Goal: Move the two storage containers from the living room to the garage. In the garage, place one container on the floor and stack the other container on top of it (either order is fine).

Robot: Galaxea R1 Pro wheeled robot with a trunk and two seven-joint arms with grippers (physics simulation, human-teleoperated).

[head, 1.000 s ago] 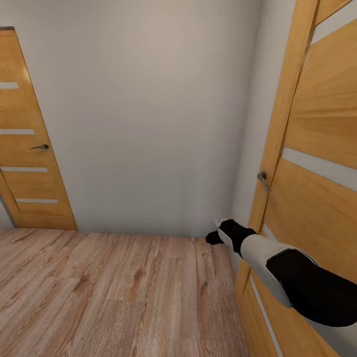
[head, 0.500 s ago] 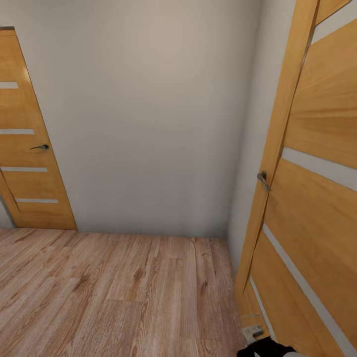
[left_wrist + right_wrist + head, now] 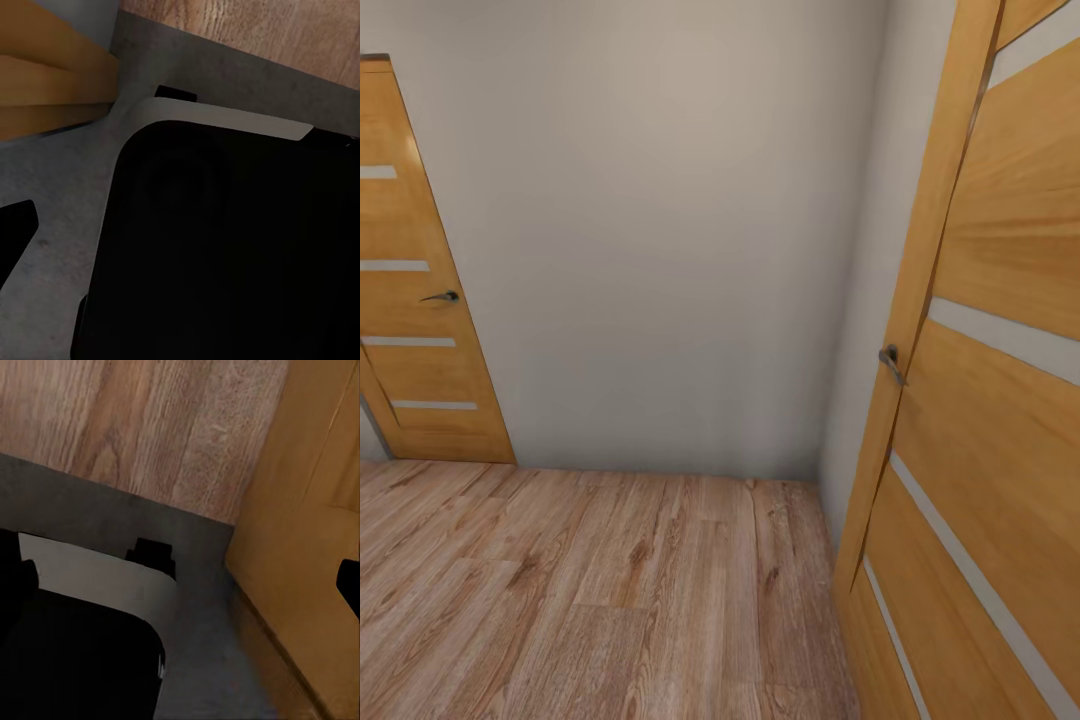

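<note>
Head camera sits high, facing forward and down into a corner: grey wall (image 3: 660,230), wood-plank floor (image 3: 580,600), near door (image 3: 1000,400) close at right. Both wrist cameras look steeply down at close range onto the robot's dark base (image 3: 225,255). All views share the plank floor and orange door.

A light wood-plank floor (image 3: 610,590) is seen, bounded by a plain grey-white wall (image 3: 660,250). Two orange wooden doors (image 3: 415,300) are set at its edges.
</note>
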